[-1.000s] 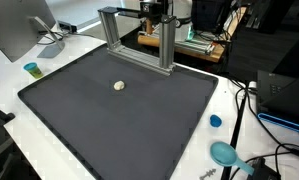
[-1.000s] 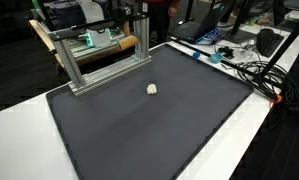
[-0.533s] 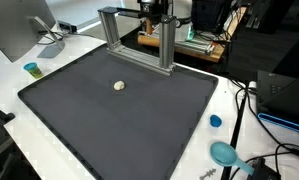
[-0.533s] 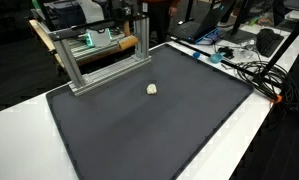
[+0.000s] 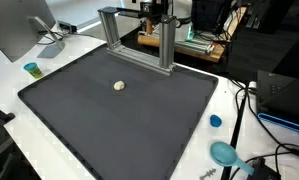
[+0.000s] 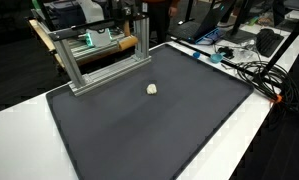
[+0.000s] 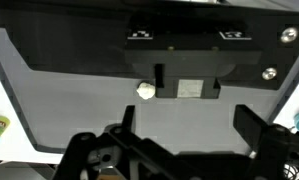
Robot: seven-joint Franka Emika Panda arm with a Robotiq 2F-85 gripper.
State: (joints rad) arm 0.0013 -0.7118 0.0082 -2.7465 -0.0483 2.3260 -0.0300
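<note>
A small white lump [image 5: 118,86] [image 6: 152,89] lies alone on the dark mat [image 5: 129,125] [image 6: 159,130], a little in front of the aluminium frame [image 5: 139,38] [image 6: 99,58]. In the wrist view the lump [image 7: 145,90] sits far below, up and to the left of my gripper [image 7: 187,125]. The gripper's two dark fingers [image 7: 123,122] stand wide apart at the bottom of that view with only bare mat [image 7: 79,95] between them. It is open, high above the mat and touching nothing.
A small yellow-green tub [image 5: 32,69] and a monitor [image 5: 19,25] stand on the white table beside the mat. A blue lid [image 5: 215,121], a teal scoop [image 5: 224,153] and tangled cables [image 5: 257,100] [image 6: 244,65] lie along another side.
</note>
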